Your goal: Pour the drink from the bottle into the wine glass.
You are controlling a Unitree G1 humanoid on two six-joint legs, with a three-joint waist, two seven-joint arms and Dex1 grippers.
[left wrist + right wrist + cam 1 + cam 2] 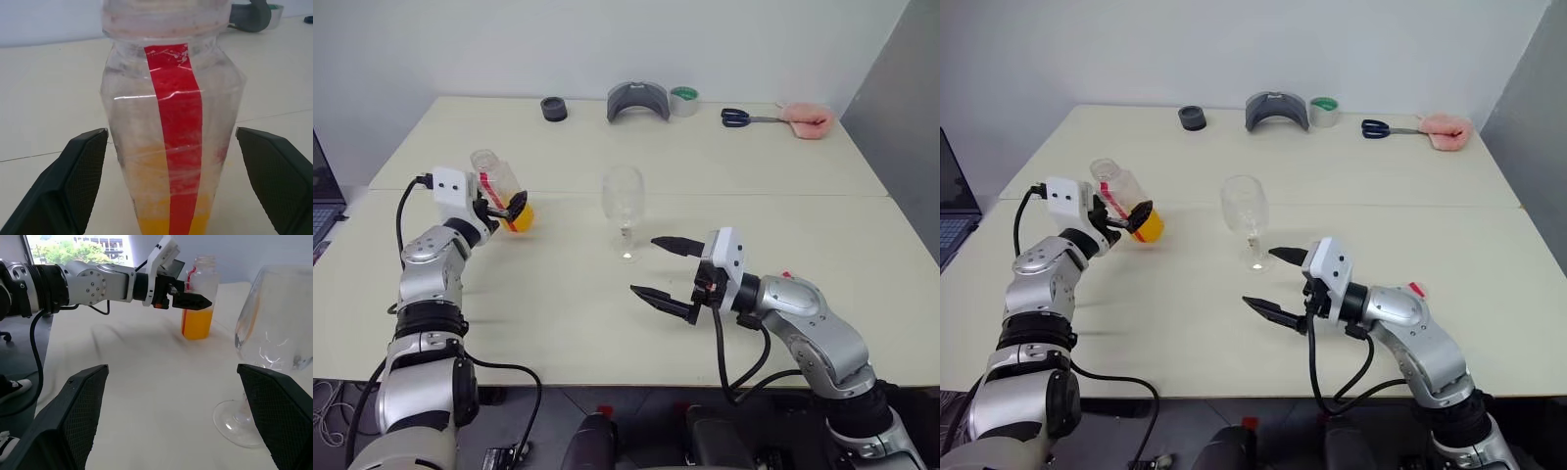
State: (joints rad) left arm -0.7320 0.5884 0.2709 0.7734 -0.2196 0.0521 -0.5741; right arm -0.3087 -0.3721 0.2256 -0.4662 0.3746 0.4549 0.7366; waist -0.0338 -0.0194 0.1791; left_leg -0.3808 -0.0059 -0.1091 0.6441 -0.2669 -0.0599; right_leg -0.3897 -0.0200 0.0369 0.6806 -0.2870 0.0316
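The clear bottle (497,186) with a red label strip stands on the table at the left, its neck without a cap. The orange drink (519,218) fills its lowest part. My left gripper (504,205) is open and straddles the bottle; in the left wrist view both fingers (73,181) stand clear of the bottle (171,122), with a gap on each side. The empty wine glass (624,201) stands upright at mid-table. My right gripper (644,264) is open just in front of the glass and to its right, pointing left, with nothing in it. The right wrist view has the glass (279,333) close by.
Along the far edge lie a black round piece (553,109), a grey curved object (637,101), a tape roll (683,100), scissors (739,117) and a pink cloth (806,119). A small red piece (787,277) sits by my right forearm. A laptop (321,201) is at the left edge.
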